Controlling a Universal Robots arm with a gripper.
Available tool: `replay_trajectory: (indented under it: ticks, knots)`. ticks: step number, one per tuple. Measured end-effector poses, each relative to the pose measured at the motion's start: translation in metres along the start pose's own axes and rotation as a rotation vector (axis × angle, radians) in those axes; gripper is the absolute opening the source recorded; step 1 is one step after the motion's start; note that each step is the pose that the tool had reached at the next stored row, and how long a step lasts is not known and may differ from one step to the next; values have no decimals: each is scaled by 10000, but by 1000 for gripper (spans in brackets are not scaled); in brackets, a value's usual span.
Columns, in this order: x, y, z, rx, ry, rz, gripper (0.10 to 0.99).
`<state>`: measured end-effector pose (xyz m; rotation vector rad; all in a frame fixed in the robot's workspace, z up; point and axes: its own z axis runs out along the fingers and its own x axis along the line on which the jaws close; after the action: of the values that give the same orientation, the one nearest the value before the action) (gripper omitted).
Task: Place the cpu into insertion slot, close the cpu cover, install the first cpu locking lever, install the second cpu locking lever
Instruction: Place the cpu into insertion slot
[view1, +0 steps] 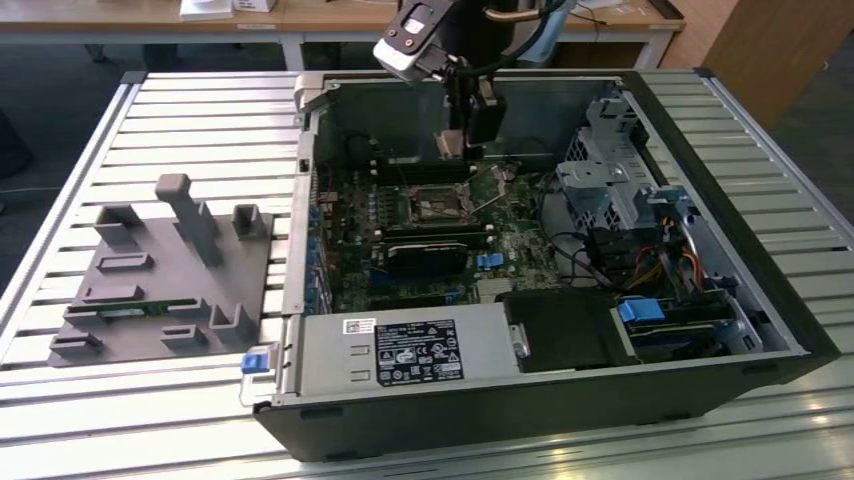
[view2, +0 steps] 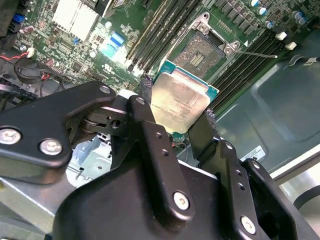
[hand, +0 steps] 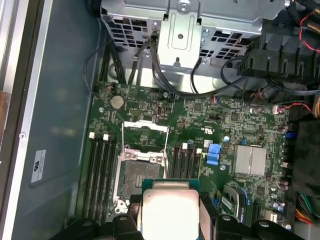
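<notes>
Hanging inside the open computer case (view1: 767, 300), the gripper (view1: 458, 138) has its black fingers (view2: 145, 95) spread wide on two opposite edges of the cpu (view2: 180, 102). The chip is a flat square with a dull silver-grey metal lid. It carries faint print, and a thin green border shows round the lid. It is held in the air above the motherboard, close beside the insertion slot (hand: 140, 177) and not seated in it.

The slot lies uncovered, a dark centre inside a silvery rim. The cpu cover (hand: 145, 126) stands swung up at the end of the socket away from the chip. A thin wire lever (view2: 255, 53) juts out sideways from the socket's corner. Long black memory slots (hand: 100, 167) run along both flanks of the socket. Further along the board sit a blue connector (hand: 213, 154) and a ribbed silver heat sink (hand: 250, 160). Cables droop from the metal drive cage (hand: 180, 30) onto the board's edge. To the exterior view's left of the case, a grey plastic fixture (view1: 160, 280) rests on the slatted table (view1: 67, 150).
</notes>
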<state>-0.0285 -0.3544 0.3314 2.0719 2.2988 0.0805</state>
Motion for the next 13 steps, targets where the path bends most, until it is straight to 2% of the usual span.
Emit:
replay_trajectory:
  ticks: [13]
  knots:
    - [0,-6,94,0,0,0,537]
